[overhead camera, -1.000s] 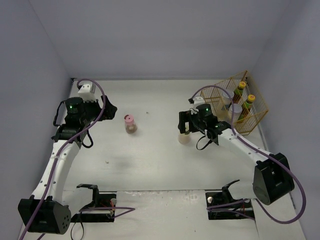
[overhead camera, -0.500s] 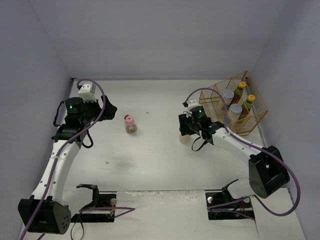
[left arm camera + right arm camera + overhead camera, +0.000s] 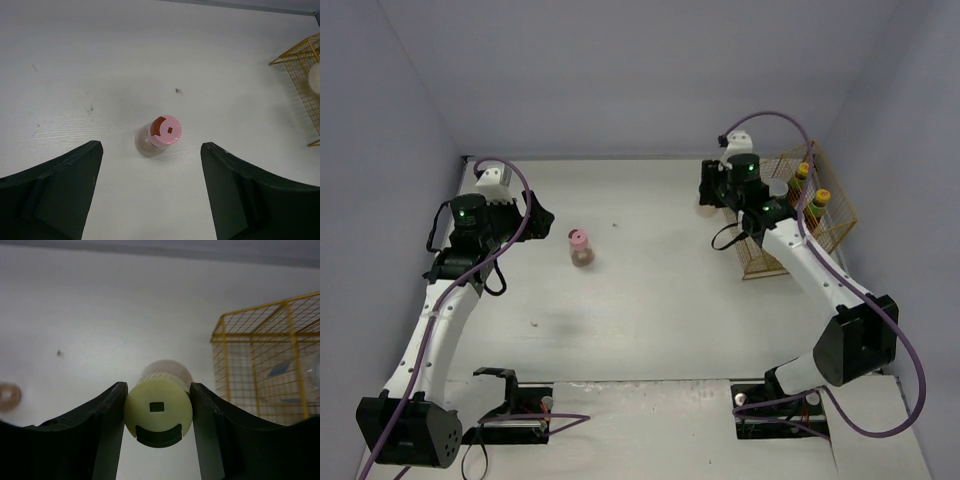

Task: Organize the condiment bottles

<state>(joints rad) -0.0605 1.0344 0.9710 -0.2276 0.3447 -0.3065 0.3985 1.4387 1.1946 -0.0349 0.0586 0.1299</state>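
A pale yellow-green-lidded jar (image 3: 157, 407) is clamped between the fingers of my right gripper (image 3: 158, 385), which is shut on it. In the top view this jar (image 3: 708, 206) hangs above the table, just left of the gold wire basket (image 3: 825, 232), under the right gripper (image 3: 713, 196). Two yellow-capped sauce bottles (image 3: 803, 172) (image 3: 821, 197) stand in the basket beside a silver-lidded jar (image 3: 778, 188). A pink-lidded brown jar (image 3: 164, 134) stands alone mid-table, a little ahead of my open left gripper (image 3: 151, 145) and apart from it.
The basket (image 3: 260, 335) stands by the right wall, its near side facing the held jar. The left gripper (image 3: 538, 220) hovers left of the pink-lidded jar (image 3: 580, 248). Grey walls close in the table at the back and sides.
My right gripper shut on the pale jar at mid-table, lifted it and carried it back and to the right, up to the basket. The left arm stayed still.
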